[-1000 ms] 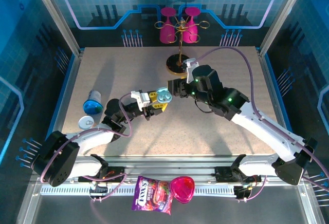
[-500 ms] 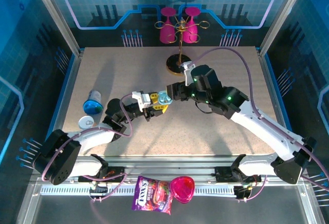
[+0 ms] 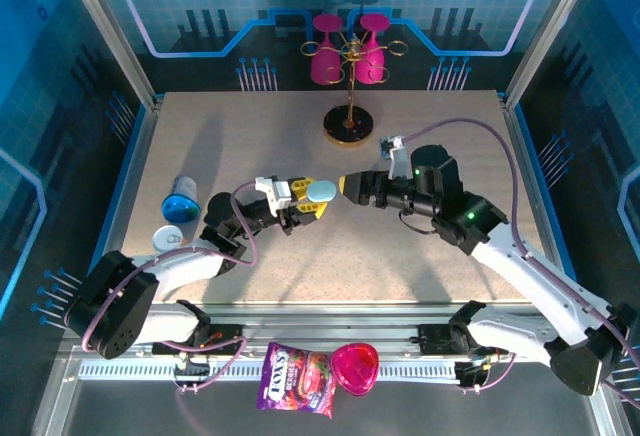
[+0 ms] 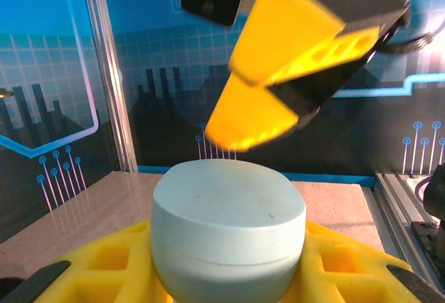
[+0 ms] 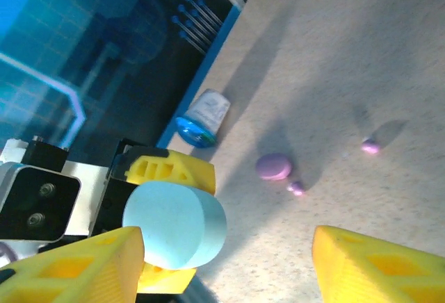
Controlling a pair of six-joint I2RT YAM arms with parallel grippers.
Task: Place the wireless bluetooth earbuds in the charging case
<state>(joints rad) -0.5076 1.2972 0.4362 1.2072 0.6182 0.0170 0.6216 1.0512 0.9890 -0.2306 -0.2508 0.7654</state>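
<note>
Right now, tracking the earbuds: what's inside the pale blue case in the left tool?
The charging case, clamped in the left tool, is shut: only its lid seam shows; inside hidden.

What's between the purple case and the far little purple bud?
Only bare table, in the right wrist view. A nearer lilac bud sits beside the lilac case, off that line.

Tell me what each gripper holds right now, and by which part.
The left gripper clamps the pale blue charging case by its lower end, the rounded top sticking out past the fingers. The right gripper is open, holding nothing.
</note>
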